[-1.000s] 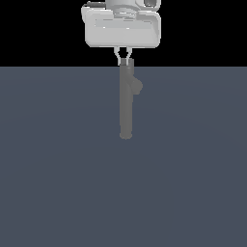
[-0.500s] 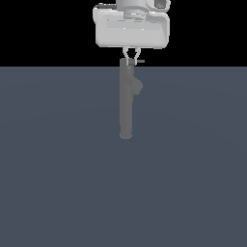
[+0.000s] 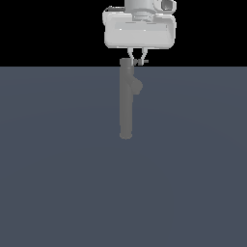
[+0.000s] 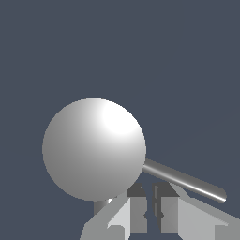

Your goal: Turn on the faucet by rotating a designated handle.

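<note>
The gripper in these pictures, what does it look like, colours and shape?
The gripper has a wide, rounded white box-shaped body with a slightly greyer front panel, under a round white wrist collar bearing dark openings. Two thin pale fingers project from its underside. The wrist view shows light grey blocky fingertips with dark inner pads.

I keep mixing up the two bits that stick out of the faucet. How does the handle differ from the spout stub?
The handle is a thin, shiny rod; the spout is a short, fat, rounded stub. The handle leaves the faucet at its top, just under the gripper; the spout branches lower down the column. The handle looks lighter grey, the spout matte dark like the column. In the exterior view both point to the right.
</note>
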Robot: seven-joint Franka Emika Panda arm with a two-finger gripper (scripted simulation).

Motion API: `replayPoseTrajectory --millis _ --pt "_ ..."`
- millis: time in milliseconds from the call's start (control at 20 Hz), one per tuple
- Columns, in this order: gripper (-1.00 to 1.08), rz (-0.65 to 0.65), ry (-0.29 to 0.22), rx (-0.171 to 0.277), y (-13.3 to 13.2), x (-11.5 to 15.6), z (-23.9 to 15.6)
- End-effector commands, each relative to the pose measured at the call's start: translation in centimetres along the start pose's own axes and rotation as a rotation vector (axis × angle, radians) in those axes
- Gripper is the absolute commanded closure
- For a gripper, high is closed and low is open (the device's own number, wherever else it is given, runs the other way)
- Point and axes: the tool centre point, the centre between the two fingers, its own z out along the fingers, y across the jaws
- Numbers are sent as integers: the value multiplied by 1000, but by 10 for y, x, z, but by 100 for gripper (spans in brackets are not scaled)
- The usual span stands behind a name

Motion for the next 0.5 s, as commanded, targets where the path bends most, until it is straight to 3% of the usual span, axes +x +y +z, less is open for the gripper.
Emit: replayPoseTrajectory --millis 0,450 --pt "108 8 31 -7 8 20 -1" --pt "108 26 40 -13 29 41 -3"
